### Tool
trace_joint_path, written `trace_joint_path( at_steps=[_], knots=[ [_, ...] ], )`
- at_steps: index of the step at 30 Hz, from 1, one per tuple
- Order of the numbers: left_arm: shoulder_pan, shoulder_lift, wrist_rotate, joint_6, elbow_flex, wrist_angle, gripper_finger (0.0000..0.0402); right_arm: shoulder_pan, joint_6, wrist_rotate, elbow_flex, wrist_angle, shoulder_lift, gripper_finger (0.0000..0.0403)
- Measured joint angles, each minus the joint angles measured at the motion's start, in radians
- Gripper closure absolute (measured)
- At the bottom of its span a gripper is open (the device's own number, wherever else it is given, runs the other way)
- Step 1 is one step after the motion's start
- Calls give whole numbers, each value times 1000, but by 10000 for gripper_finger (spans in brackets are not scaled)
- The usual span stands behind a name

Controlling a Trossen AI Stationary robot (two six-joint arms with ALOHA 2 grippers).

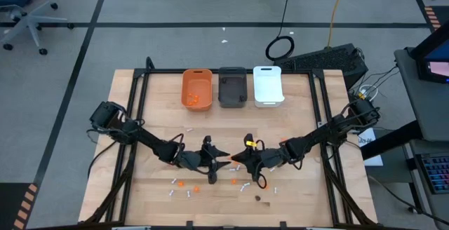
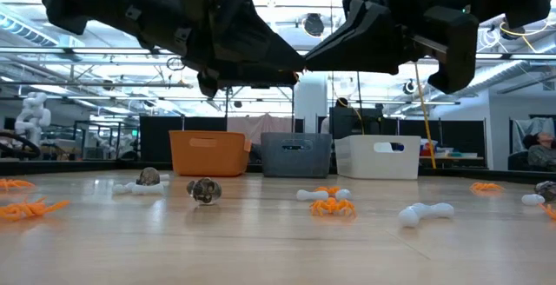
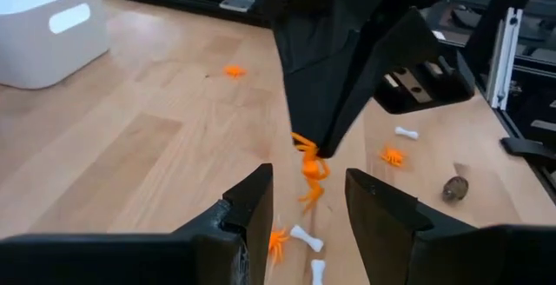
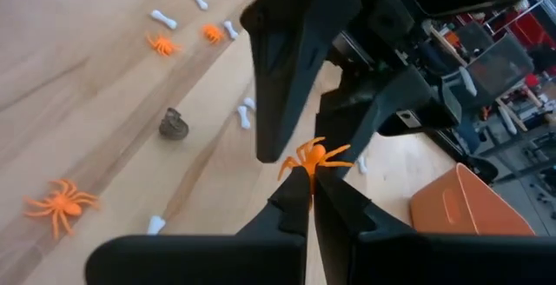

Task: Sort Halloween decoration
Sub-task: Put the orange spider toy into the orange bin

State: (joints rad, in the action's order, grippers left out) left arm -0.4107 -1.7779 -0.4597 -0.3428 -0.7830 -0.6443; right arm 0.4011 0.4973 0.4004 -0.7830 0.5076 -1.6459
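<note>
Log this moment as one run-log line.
stage: handover midair | right gripper: shut on orange spider | left gripper: open, facing spider | orange bin: some orange pieces inside

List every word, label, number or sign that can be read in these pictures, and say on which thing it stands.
None can be read. The orange bin, the dark grey bin and the white bin show no lettering. A paper sheet at the table's right edge is too small to read.

The high view looks straight down on the whole pale wooden table (image 1: 140,118). The low view faces level across it towards three plastic bins (image 2: 294,155). Both wrist views sit close above the tabletop, facing each other's arm.
</note>
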Motion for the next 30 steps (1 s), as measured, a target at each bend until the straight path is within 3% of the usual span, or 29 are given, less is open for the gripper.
trace_joint_path(
  at_steps=[4, 12, 19, 25, 30],
  knots=[
    [-1, 0, 0, 11, 0, -1, 286, 0, 2, 0, 0, -3, 0, 403],
    [-1, 0, 23, 38, 0, 6, 394, 0, 2, 46, 0, -13, 0, 402],
    [-1, 0, 26, 65, 0, 6, 401, 4, -48, 45, 0, -28, 0, 395],
    [-1, 0, 27, 99, 0, 6, 402, 25, -124, 55, 0, -69, 0, 328],
    [-1, 0, 27, 183, 0, 7, 402, 32, -199, 136, 0, -119, 0, 270]
  ],
)
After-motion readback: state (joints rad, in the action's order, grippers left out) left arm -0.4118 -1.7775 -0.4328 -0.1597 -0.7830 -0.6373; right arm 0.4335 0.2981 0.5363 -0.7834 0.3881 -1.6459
